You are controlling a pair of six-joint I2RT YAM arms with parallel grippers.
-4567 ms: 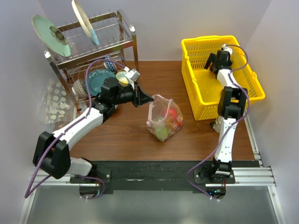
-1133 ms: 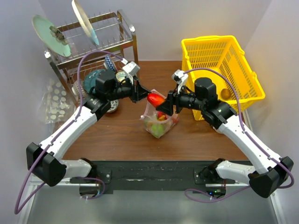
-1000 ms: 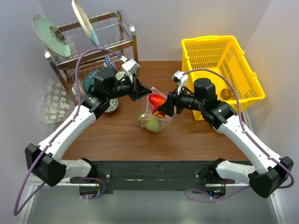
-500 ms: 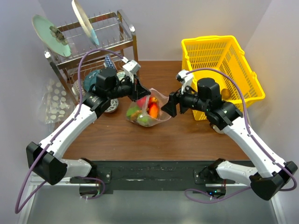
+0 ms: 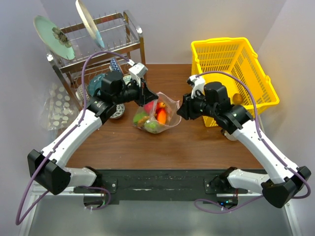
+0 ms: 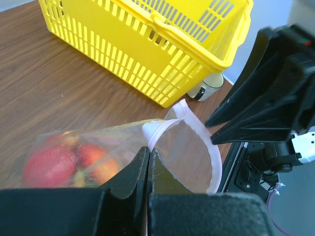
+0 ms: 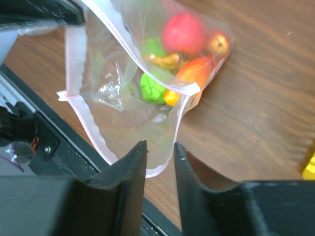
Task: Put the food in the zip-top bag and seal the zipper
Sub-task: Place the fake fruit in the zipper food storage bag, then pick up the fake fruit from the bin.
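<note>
The left pincer (image 6: pixel 148 160) stays clamped on the pink strip (image 6: pixel 215 160). The right pincer (image 7: pixel 160 150), a little apart, is now at the bag (image 7: pixel 123 83) rim. Its red food (image 7: pixel 183 32) is inside now, and the bag is held up by its rim.

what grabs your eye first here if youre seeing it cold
The clear bag of bright toy food in the middle, its mouth pinched by the left gripper, with the right gripper at its other side. Then the yellow basket at back right.
</note>
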